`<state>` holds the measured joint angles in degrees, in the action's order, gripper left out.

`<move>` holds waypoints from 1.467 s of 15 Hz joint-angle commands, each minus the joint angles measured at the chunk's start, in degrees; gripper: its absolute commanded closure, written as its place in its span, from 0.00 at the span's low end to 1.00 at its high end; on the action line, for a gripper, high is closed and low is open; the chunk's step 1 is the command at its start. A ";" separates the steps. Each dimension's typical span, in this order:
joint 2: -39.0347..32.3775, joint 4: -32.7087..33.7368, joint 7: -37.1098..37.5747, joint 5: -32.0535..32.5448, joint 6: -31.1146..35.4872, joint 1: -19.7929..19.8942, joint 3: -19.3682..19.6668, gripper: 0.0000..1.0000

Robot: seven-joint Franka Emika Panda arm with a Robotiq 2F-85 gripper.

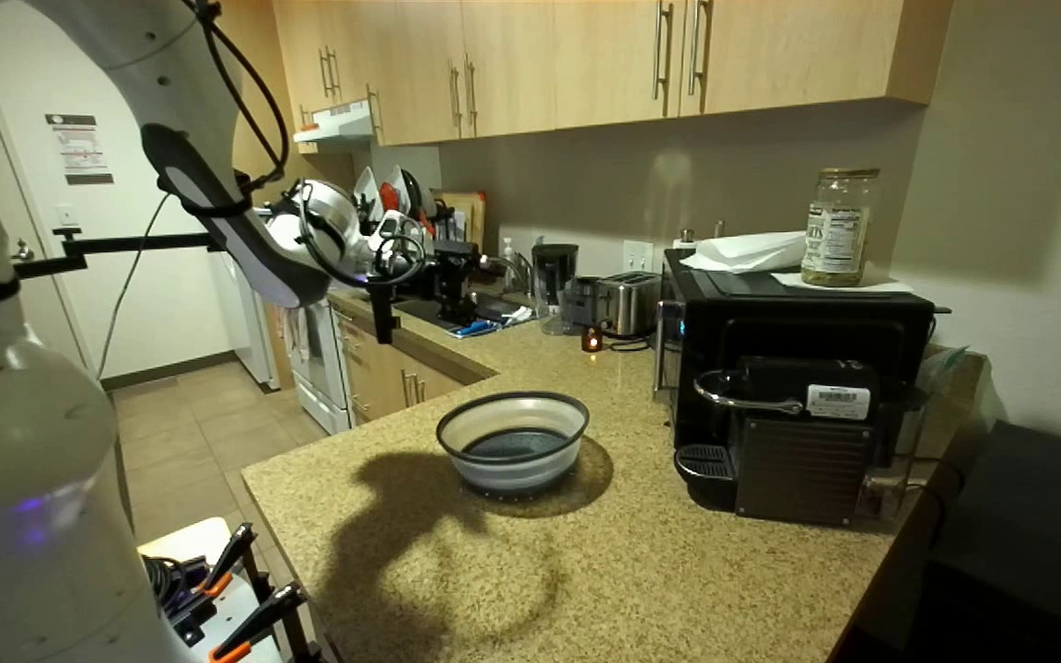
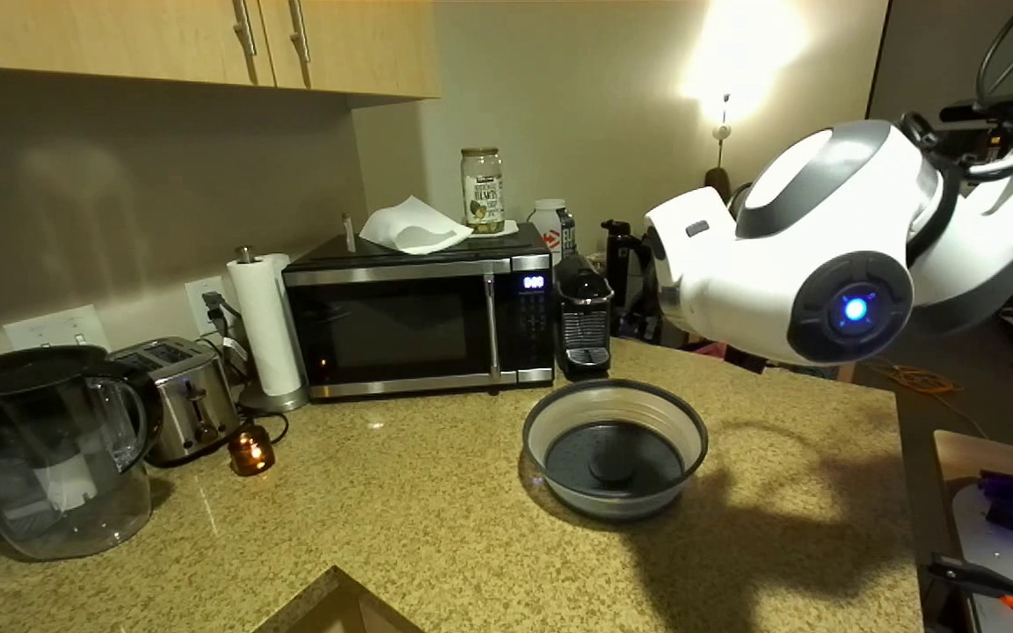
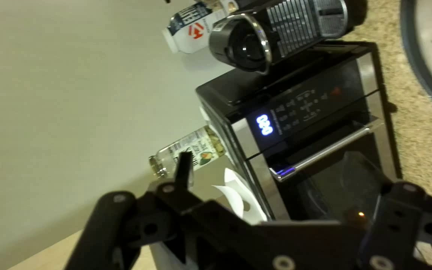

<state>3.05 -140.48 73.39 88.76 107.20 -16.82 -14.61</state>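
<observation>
i have the tool (image 3: 270, 159) spread wide, gripping nothing. the bowl (image 1: 517, 477) is lower than the tool, mouth up on the desk (image 1: 641, 589), most likely set that way to rest steady on its base. farther out, ahead of the tool, stands the microwave (image 2: 419, 334), the coffee maker (image 2: 584, 330) beside it; its flat top serves as a shelf for the jar (image 2: 483, 189) and paper (image 2: 414, 226).

Bowl (image 2: 615, 440) on counter (image 2: 401, 492), microwave (image 2: 410, 330) behind, white arm (image 2: 788, 246)
</observation>
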 commanded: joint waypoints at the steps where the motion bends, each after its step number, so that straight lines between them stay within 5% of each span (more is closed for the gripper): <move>1: 0.36 2.88 -6.47 -6.49 11.13 2.02 2.12 0.00; 10: -2.68 6.08 -27.98 -35.03 26.88 5.48 5.66 0.00; 15: -4.19 6.99 -43.32 -55.12 25.16 5.96 5.58 0.00; 22: -5.95 10.35 -56.33 -70.42 19.85 7.05 6.50 0.00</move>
<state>-1.87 -131.78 22.92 23.90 129.56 -10.68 -8.14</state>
